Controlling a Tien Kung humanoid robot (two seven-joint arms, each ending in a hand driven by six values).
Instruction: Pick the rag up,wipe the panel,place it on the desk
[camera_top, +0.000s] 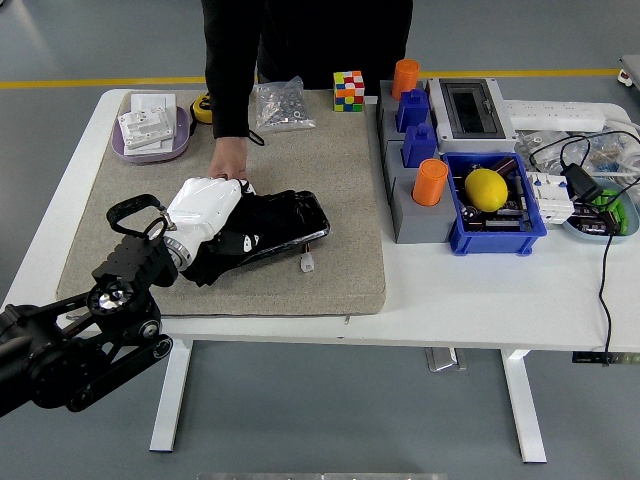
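Wiping is the step in hand, we judge: our left hand (205, 205) (white-shelled, on the black arm coming in from the lower left) is closed on the black rag (240, 237) and presses it down on the glossy black panel (300, 215), which lies on the grey mat (330, 170). Rag covers the panel's left and middle part; only the right end shows bare. A person's hand (228, 165) at the far side rests at the panel's back edge, apparently steadying it. Right hand isn't in view.

Next move, as we read it: carry the stroke on toward the bare right end, keeping pressure even so the panel doesn't slide on the mat, and mind the small white connector (304, 264) just beside the panel's near edge. After that, rag goes down on the table (480, 290).

Surface: white table, mat over its left half, bins, orange cups (429, 181), a lemon (485, 187), cables etc. on the right. Room: grey floor w/ a yellow line.
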